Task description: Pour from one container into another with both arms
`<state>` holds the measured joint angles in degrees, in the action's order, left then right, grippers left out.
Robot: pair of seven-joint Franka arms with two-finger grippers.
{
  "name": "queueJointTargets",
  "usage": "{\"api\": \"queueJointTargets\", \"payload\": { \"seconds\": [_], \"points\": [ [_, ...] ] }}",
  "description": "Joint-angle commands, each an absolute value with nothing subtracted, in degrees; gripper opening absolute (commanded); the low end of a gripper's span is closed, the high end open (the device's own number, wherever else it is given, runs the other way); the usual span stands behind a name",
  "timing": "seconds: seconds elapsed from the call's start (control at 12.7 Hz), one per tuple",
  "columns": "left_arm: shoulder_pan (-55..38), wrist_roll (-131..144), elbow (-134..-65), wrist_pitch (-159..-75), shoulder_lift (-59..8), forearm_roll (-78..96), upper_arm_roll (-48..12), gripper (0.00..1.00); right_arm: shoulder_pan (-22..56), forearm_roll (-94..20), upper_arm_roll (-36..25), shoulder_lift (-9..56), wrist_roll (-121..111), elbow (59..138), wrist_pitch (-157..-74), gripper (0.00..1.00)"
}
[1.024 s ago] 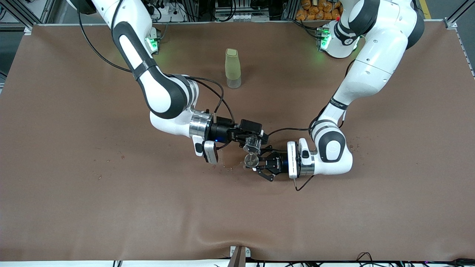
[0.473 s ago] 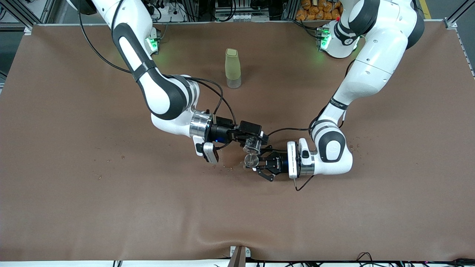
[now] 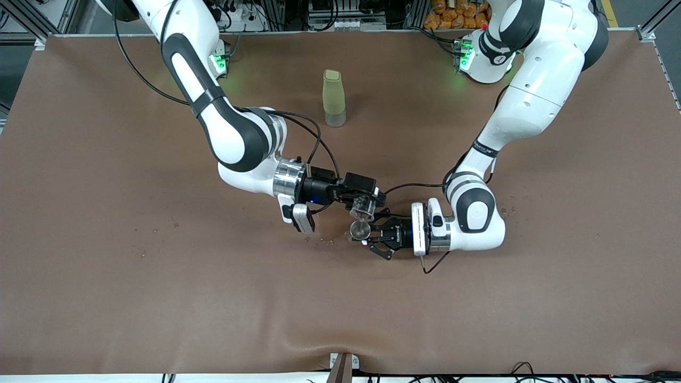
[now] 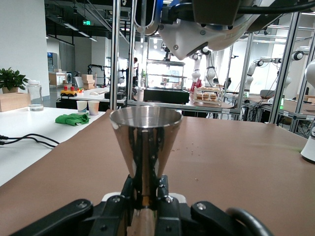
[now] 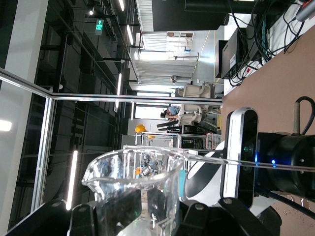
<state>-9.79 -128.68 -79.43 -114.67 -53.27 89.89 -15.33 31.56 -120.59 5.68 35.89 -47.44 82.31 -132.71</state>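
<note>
my right gripper (image 3: 367, 202) is clamped on the clear cup (image 3: 363, 207), tipped on its side in the air over the middle of the brown table (image 3: 106, 266). my left gripper (image 3: 372, 234) is clamped on the waist of the metal jigger (image 3: 360, 229), held upright with its round mouth just under the cup's lip. in the right wrist view the cup (image 5: 133, 189) lies sideways with its spout leading. in the left wrist view the jigger (image 4: 145, 147) stands straight and its rim looks level. a tall pale-green bottle (image 3: 333, 98) stands well apart, farther from the front camera.

i judge the pour to be under way. the jigger's mouth is small, so any drift of either arm could send the stream past the rim. small specks already lie on the table near the jigger. tipping too fast could overshoot too.
</note>
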Motion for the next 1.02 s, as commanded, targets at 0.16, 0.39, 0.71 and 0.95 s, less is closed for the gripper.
{"api": "queueJointTargets", "payload": {
  "seconds": [0.16,0.39,0.71,0.95],
  "points": [
    [-9.76,-127.53,-81.21,-114.61,-51.33,89.03,-15.38,0.0,32.52,-125.13,5.19,35.86,-46.23,82.09,-132.36,0.0],
    [-9.76,-127.44,-81.3,-114.61,-51.33,89.03,-15.38,0.0,33.57,-127.35,5.1,35.86,-46.58,82.09,-132.36,0.0],
    [-9.49,-127.53,-81.56,-114.35,-51.33,89.03,-15.38,0.0,33.22,-127.44,5.1,35.86,-46.67,82.09,-132.36,0.0],
    [-9.05,-127.62,-81.74,-114.17,-51.24,88.86,-15.29,0.0,32.78,-127.7,5.1,35.86,-46.67,82.09,-132.36,0.0]
  ]
}}
